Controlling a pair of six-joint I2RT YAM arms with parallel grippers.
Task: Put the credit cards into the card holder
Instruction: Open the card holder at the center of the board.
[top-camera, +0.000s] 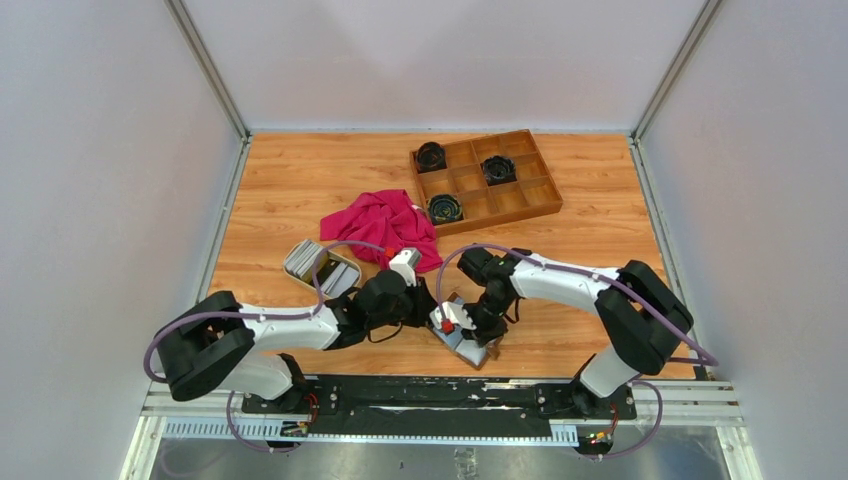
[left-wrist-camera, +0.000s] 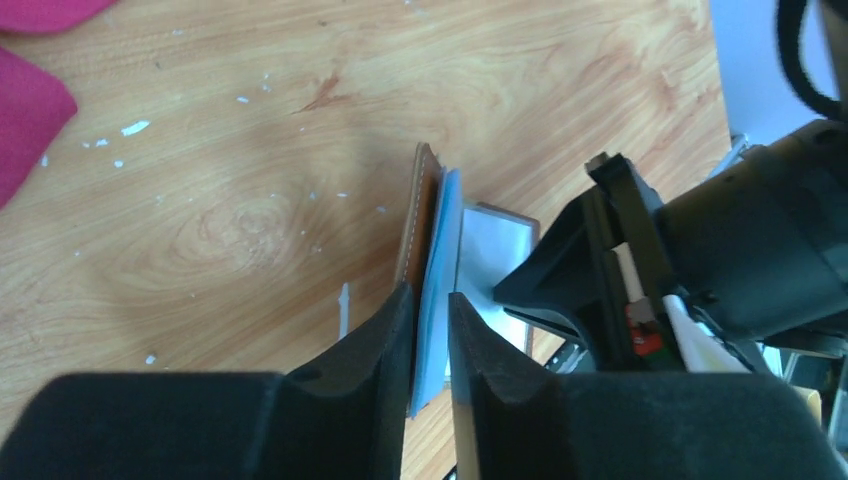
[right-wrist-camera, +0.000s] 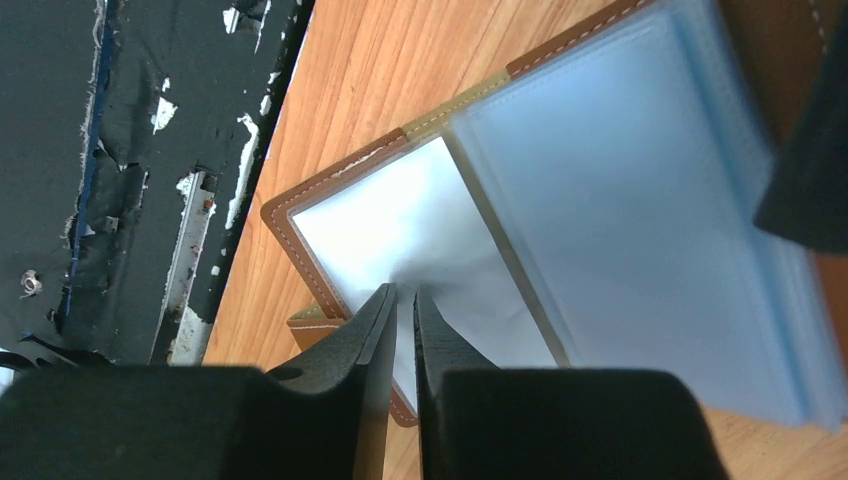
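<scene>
The card holder (top-camera: 466, 342), brown leather with clear bluish inner sleeves, lies open near the table's front edge between my two grippers. In the left wrist view its brown cover (left-wrist-camera: 421, 215) stands on edge, and my left gripper (left-wrist-camera: 430, 300) straddles one blue sleeve (left-wrist-camera: 440, 260) with the jaws a little apart, wider than the sleeve. My right gripper (right-wrist-camera: 405, 292) is shut on a clear pocket (right-wrist-camera: 420, 230) of the card holder (right-wrist-camera: 610, 190), and the plastic puckers at the tips. The credit cards (top-camera: 305, 258) lie stacked in a dish behind the left arm. No card shows in either gripper.
A crumpled red cloth (top-camera: 385, 225) lies behind the grippers. A wooden compartment tray (top-camera: 530, 195) with black round items stands at the back right. The dish (top-camera: 338, 262) sits by the left arm's forearm. The black base rail (top-camera: 440, 395) runs just in front of the card holder.
</scene>
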